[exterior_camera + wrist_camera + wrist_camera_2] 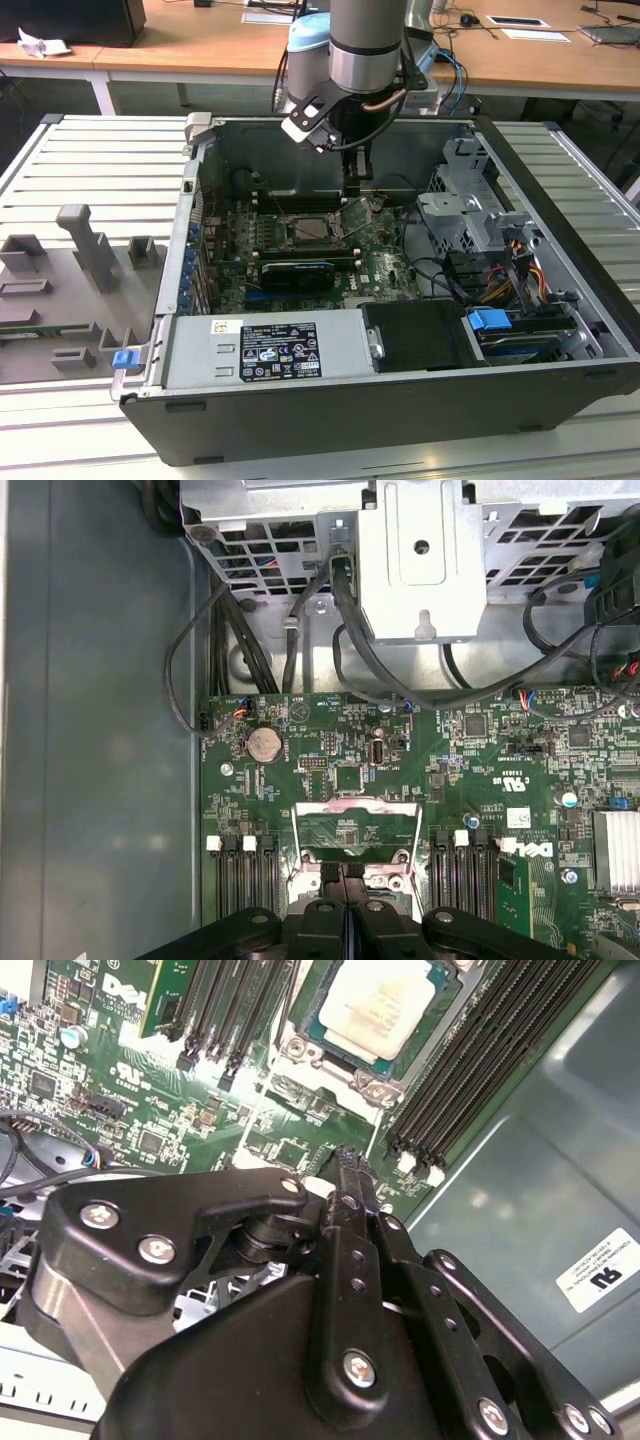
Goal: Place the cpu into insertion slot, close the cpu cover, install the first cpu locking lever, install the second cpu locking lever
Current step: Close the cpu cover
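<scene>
Here we go, inside the open computer case [400,405], and I'm hanging low over the green motherboard [450,780], near the case's back wall in the exterior view. My gripper [347,1157] is pinched right down, the two fingers pressed flat against each other with nothing between them, one narrow black blade. Just ahead of that blade in the first wrist view stands the cpu cover [355,808], swung up on its hinge, and board shows straight through its open centre. And there's the cpu [380,1005], pale face up, lying flat and square in its socket between the banks of black memory slots [480,1070], so by my reading the placing is done and the cover is the job in hand. I'd say the closed fingers are right for it: a pusher, not a pincher. Doing it well, as I judge it, means meeting the cover's free top bar near its middle so the frame swings without twisting, following the hinge's arc rather than driving straight down, and keeping my tip off the chip's face and clear of the slots alongside. Whether I'm touching the frame I can't tell; it looks very close
</scene>
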Controlling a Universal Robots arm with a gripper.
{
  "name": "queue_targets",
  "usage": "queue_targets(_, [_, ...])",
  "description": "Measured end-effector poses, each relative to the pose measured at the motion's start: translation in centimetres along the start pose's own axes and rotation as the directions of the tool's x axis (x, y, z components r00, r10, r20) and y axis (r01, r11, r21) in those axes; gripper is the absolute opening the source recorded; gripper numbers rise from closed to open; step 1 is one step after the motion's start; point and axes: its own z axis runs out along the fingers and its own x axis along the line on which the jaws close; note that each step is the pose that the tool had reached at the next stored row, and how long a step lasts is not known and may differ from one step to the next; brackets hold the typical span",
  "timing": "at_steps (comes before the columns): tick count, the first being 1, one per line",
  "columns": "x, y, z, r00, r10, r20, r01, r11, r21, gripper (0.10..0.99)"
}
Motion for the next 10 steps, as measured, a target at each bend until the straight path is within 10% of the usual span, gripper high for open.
queue_targets(10, [0.01,0.38,0.03,1.0000,0.000,-0.0001,0.000,1.0000,0.000,0.106])
